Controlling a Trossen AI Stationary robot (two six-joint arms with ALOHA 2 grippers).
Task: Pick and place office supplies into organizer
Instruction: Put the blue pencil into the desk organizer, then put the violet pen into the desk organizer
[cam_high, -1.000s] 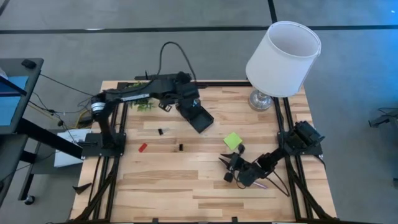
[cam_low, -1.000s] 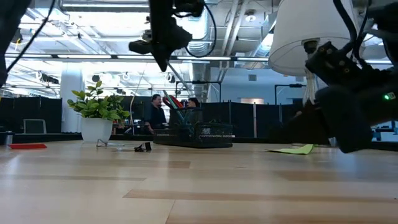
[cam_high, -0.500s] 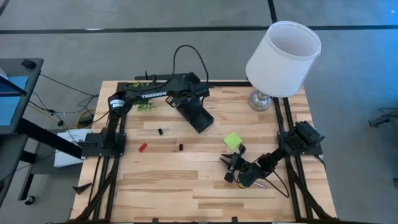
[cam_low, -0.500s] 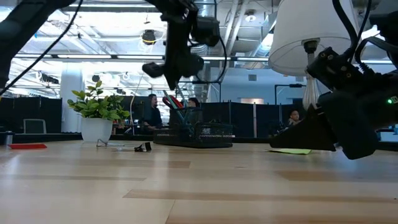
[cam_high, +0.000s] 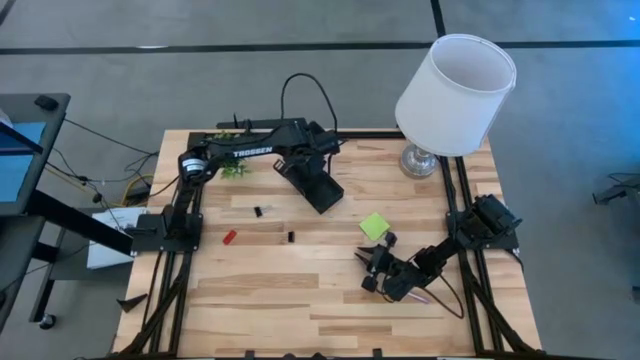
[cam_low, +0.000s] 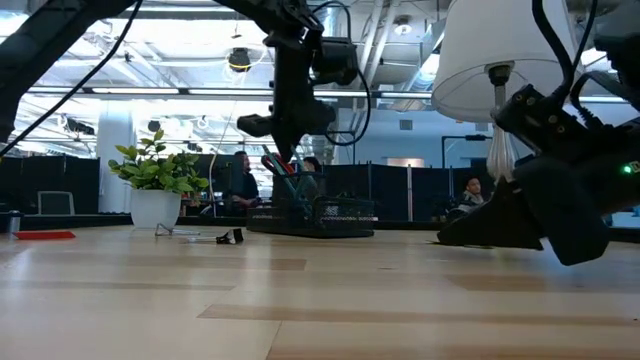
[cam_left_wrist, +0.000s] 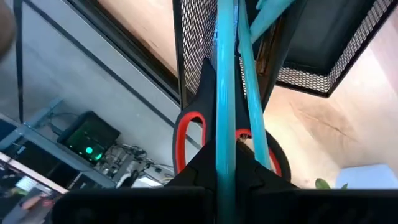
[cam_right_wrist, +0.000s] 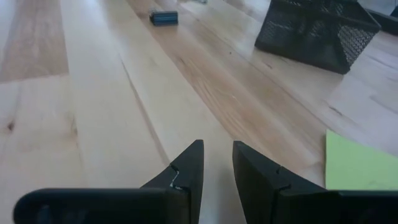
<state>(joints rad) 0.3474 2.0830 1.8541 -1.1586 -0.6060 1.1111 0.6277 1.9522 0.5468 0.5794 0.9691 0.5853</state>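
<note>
Partway through, the work appears to be: red-handled scissors (cam_left_wrist: 186, 134) and a teal pen (cam_left_wrist: 256, 134) are already seen standing in the organizer (cam_high: 318, 186), while several supplies are left loose on the table (cam_high: 280, 290). Starting at the left, a small red bit (cam_high: 229, 237) and two black bits (cam_high: 258, 211) (cam_high: 291, 237) are seen lying on the wood, well apart from both arms. Next, the left gripper (cam_left_wrist: 225, 163) is held over the organizer at the table's far edge, its fingers clamped tight on another teal pen (cam_left_wrist: 225, 74) that is aimed down into the mesh pen cup, just beside the scissors; that pen is judged not yet released. Further right, the lime-green sticky-note pad (cam_high: 374, 225) is left flat on the table, near the right gripper (cam_right_wrist: 216, 163), which is held low over the wood with its fingers narrowly parted and nothing between them, the pad lying just beside and ahead of it.
</note>
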